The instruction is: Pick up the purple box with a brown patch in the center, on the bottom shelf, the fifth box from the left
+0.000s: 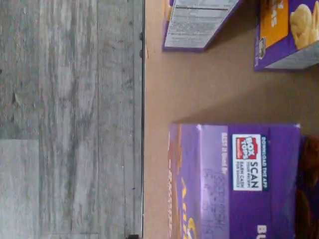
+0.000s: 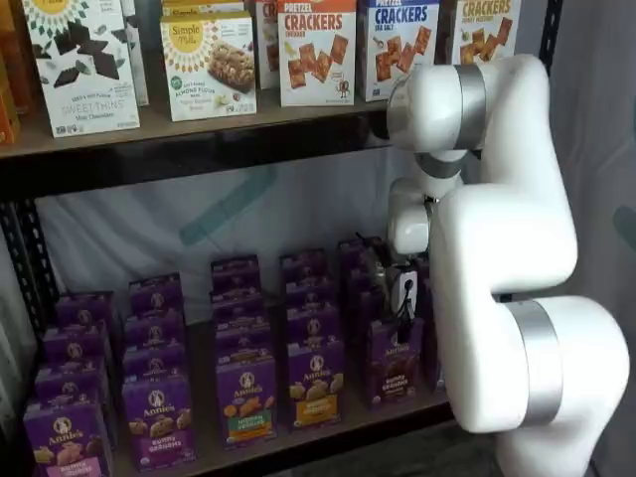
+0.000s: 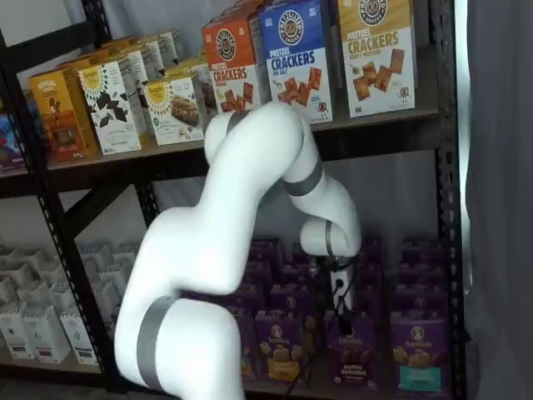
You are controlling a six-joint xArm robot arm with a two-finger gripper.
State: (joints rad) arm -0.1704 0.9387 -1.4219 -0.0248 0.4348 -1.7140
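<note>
We have the purple box [image 2: 395, 362] at lower centre-right of a shelf view, front row of the bottom shelf [image 2: 328, 429], upright, dark brown patch on its face. In the other shelf view the same carton [image 3: 351, 348] sits at the lower middle of the frame. It stands just beside a purple box with a yellow band [image 2: 316, 383] on its left in the frame, and further left a purple box with an orange-and-green band [image 2: 245, 399]. More purple cartons are stacked in rows behind them.

The gripper [image 2: 401, 298] hangs directly above the purple box, just over its top edge; whether it touches we cannot tell. The fingers are dark against dark cartons in both shelf views, so we cannot tell if they are spread or closed. The white arm [image 2: 502, 248] fills the right of the frame, elbow up near the upper board with the cracker boxes [image 2: 316, 50].

Wrist view is turned sideways: a purple carton's top flap [image 1: 239, 169] with a Box Tops scan label fills the lower right, tan shelf board [image 1: 199, 89] around it, grey plank floor [image 1: 70, 119] across the left half. Two more purple cartons show at the upper right, apart from the near one.
</note>
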